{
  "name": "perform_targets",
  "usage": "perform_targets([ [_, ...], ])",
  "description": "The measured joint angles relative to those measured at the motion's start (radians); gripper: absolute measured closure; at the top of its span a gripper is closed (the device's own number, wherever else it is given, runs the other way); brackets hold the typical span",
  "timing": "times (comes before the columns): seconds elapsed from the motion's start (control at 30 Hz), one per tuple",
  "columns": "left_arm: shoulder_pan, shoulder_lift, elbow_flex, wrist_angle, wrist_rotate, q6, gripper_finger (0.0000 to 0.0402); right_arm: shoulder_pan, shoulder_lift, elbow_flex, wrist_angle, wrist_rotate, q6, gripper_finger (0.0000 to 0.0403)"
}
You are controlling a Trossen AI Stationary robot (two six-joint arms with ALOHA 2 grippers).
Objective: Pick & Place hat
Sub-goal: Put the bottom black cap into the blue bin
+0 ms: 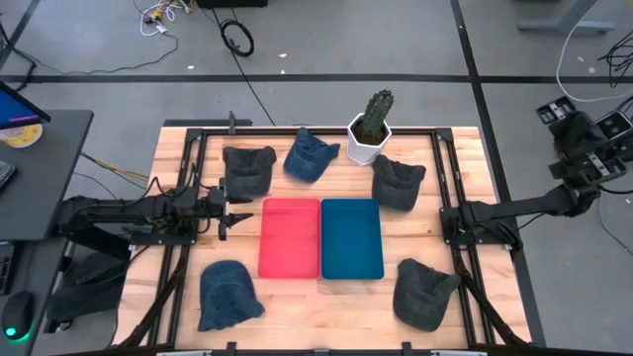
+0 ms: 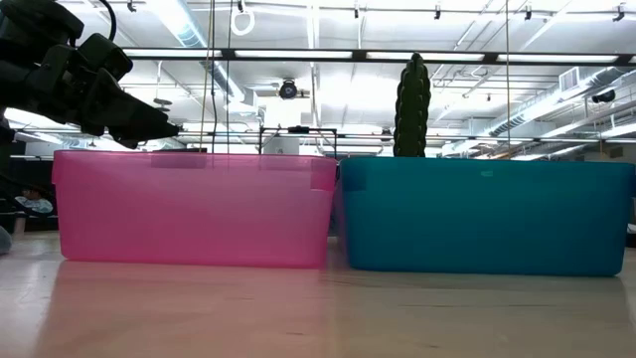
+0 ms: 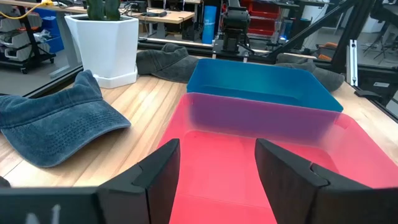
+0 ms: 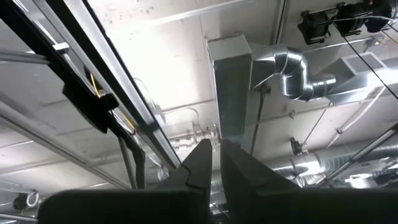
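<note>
Several denim hats lie crown-up on the wooden table around two bins: a blue one (image 1: pixel 312 155) and a dark grey one (image 1: pixel 247 168) at the far side, another dark grey one (image 1: pixel 398 181) by the cactus pot, a blue one (image 1: pixel 227 294) and a dark grey one (image 1: pixel 425 292) at the near side. My left gripper (image 1: pixel 237 211) (image 3: pixel 217 165) hovers open at the left rim of the red bin (image 1: pixel 290 237), fingers level and pointing right, touching nothing. The nearest blue hat (image 3: pixel 56 121) lies beside it toward the far edge. My right gripper (image 4: pixel 216 158) is raised off the table's right side, shut, pointing at the ceiling.
A blue bin (image 1: pixel 352 237) stands against the red bin's right side. A cactus in a white pot (image 1: pixel 371 129) stands at the far edge between two hats. Black frame rails (image 1: pixel 188 198) run along the table's left and right sides. Bare wood shows near the bins' front.
</note>
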Motion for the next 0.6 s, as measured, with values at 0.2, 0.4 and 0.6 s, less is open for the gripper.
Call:
perform_targets([
  [0.2, 0.000, 0.000, 0.000, 0.000, 0.000, 0.000, 0.0188, 0.000, 0.000, 0.000, 0.000, 0.000, 0.000, 0.0364],
  [0.4, 0.000, 0.000, 0.000, 0.000, 0.000, 0.000, 0.0188, 0.000, 0.016, -0.001, 0.178, -0.002, -0.059, 0.0364],
  [0.6, 0.000, 0.000, 0.000, 0.000, 0.000, 0.000, 0.0188, 0.000, 0.129, 0.187, 0.086, -0.124, -0.184, 0.0364],
])
